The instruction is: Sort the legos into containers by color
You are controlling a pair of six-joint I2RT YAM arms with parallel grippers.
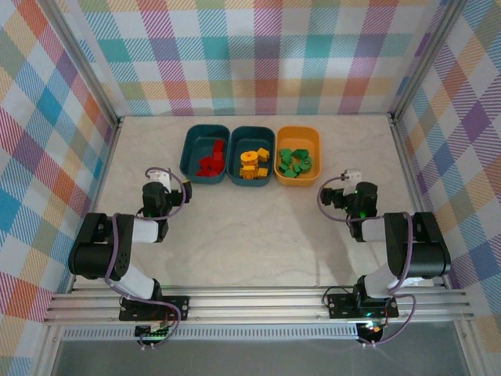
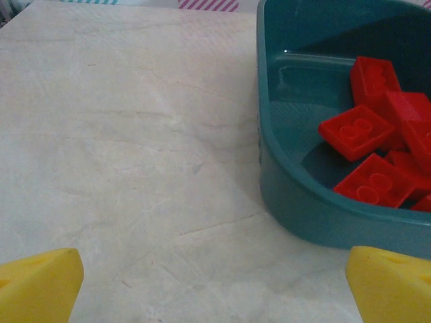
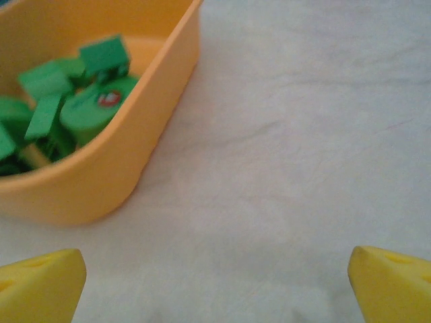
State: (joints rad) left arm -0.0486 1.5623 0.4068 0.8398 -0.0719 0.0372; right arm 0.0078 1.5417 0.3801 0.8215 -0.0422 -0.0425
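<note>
Three containers stand in a row at the back of the table. The left teal tub [image 1: 196,141] [image 2: 316,208] holds red legos [image 1: 211,160] [image 2: 370,141]. The middle teal tub [image 1: 250,135] holds yellow legos [image 1: 252,164]. Green legos [image 1: 295,162] [image 3: 74,101] lie in the orange-yellow tub [image 1: 309,137] [image 3: 114,168]. My left gripper [image 1: 166,182] [image 2: 215,282] is open over bare table, near and left of the red tub. My right gripper [image 1: 350,182] [image 3: 215,282] is open too, near and right of the orange tub. Nothing sits between either pair of yellow fingertips [image 2: 40,282] [image 3: 394,282].
Both arms reach out from the front rail [image 1: 258,301]. Checked fabric walls [image 1: 258,55] enclose the table on three sides. Pale marbled tabletop [image 1: 258,235] stretches between the arms and the tubs.
</note>
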